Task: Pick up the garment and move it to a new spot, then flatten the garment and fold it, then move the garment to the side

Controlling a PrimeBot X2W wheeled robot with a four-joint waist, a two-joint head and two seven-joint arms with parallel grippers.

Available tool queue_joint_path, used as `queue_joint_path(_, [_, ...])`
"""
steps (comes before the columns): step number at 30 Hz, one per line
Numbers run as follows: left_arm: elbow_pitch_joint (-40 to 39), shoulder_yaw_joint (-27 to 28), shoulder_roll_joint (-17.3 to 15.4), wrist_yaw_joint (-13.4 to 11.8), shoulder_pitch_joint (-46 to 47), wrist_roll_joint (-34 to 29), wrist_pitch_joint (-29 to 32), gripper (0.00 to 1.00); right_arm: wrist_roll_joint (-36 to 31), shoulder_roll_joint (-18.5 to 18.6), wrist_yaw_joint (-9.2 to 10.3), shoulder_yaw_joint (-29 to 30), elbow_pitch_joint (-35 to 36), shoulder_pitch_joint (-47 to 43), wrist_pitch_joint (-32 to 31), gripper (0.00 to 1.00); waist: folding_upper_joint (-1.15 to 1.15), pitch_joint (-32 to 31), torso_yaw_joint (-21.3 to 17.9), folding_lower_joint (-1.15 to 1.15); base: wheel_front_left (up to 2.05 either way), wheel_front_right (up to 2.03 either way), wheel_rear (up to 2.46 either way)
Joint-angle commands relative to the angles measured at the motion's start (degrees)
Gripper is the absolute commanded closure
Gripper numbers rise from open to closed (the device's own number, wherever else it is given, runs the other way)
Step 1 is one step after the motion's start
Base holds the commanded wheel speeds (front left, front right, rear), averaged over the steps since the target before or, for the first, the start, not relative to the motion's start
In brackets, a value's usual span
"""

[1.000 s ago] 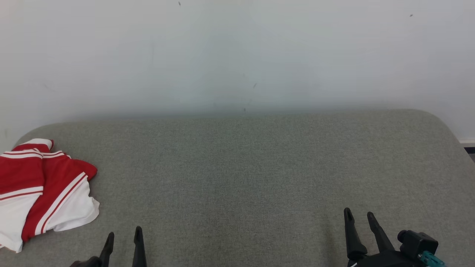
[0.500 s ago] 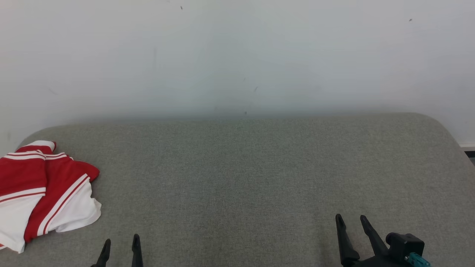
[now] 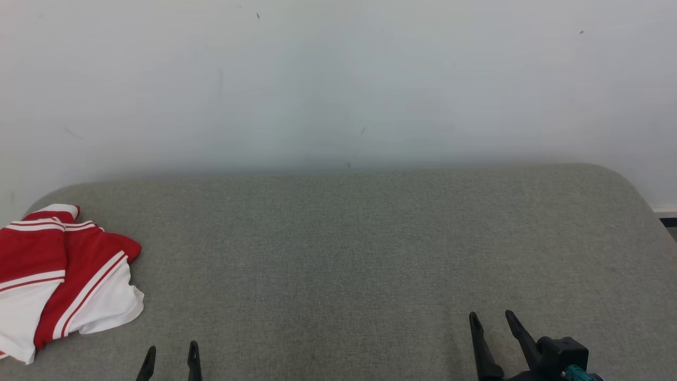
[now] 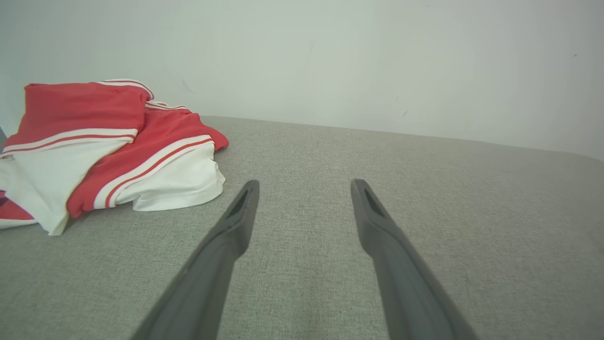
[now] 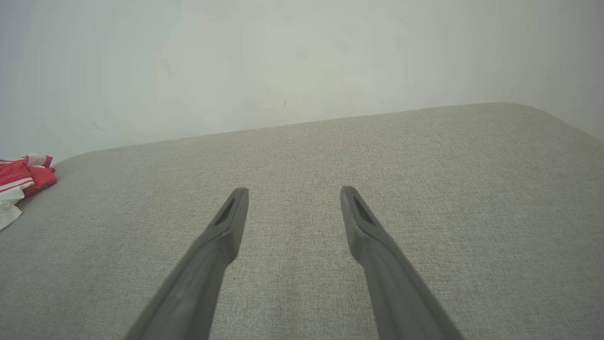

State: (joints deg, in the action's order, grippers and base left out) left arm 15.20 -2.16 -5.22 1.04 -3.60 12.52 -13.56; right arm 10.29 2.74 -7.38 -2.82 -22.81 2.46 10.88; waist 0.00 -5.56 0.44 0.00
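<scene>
Location: plain indoor room with a padded work surface; whether home or lab cannot be determined.
In front of me, a wide padded surface (image 3: pixel 370 238) covered in grey woven cloth, its corners rounded, sits against a white painted wall (image 3: pixel 338 79) marked with small scuffs. A pale skirting board (image 3: pixel 665 209) and a dark floor strip (image 3: pixel 669 221) show at far right. A crumpled red-and-white garment (image 3: pixel 63 275) lies at the surface's left end.

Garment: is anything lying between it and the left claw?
Nothing: the grey cushion between the garment and the left gripper is bare, as the left wrist view shows.
</scene>
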Motion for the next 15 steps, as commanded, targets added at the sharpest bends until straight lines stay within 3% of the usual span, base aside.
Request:
queue_joint_path(1, [-0.31,0.18,0.23,0.15,-0.97,-1.53,-0.52,0.0,-1.23,0.21,-0.18,-0.36,-0.07,-0.13,0.51,0.0,0.0,-0.08,-0.08,0.0,0.0,0.0,0.0])
queue_joint_path(15, [-0.52,1.04,0.69,0.28,-2.23,-6.81,-1.75,0.0,-6.33,0.21,-0.21,-1.58,-1.35,-0.29,1.78,0.0,0.0,-1.11,0.1,0.0,0.0,0.0,0.0])
